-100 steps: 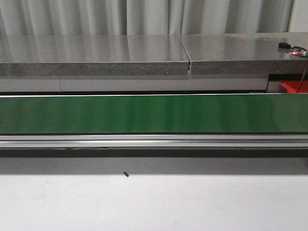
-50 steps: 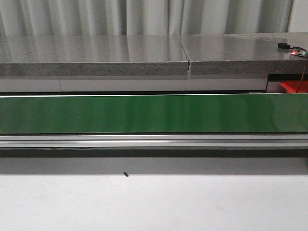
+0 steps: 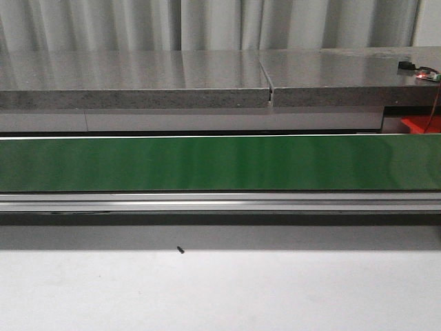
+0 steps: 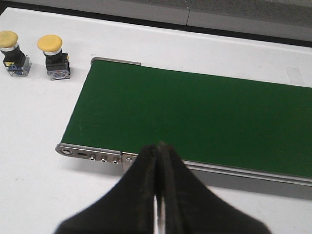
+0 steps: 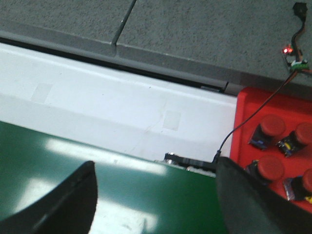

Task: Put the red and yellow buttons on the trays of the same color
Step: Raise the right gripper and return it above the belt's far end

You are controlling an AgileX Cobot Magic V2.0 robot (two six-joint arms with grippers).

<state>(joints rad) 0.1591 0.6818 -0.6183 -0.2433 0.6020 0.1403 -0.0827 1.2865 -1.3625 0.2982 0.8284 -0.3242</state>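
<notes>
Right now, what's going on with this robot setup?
Nothing is being held. The left pincer is shut and empty over the green conveyor belt, with two yellow-capped push buttons on the white table beside the belt's end. The right pincer is open above the belt, near a red plastic tray holding red-capped push buttons.
</notes>
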